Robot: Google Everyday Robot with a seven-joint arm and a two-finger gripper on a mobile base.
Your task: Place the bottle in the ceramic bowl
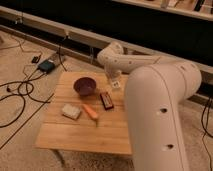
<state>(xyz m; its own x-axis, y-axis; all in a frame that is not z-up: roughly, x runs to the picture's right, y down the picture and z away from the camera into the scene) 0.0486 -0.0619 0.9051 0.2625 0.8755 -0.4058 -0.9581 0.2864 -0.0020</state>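
**Gripper pinches the bottle beside the bowl, over the table's far edge**

The gripper (115,82) hangs under the bent white arm (150,95), above the far side of the wooden table (80,136). Its fingers are pressed together on a small white bottle (116,85), which shows as a pale shape at the fingertips, clear of the tabletop as far as the view tells. How the bottle is tilted cannot be made out.

The ceramic bowl (85,86), round and dark maroon, stands on the table just beside the gripper, toward the left edge of the view and at about the same depth. Bottle and bowl are apart.

Just below the gripper, nearer the camera, lies a dark red rectangular bar (106,100). Further from the gripper, below and left of it, are an orange carrot-shaped piece (90,111) and then a pale rectangular block (71,111). On the floor, well apart from the gripper to the left, lie black cables (15,93) and a small dark box (47,65).
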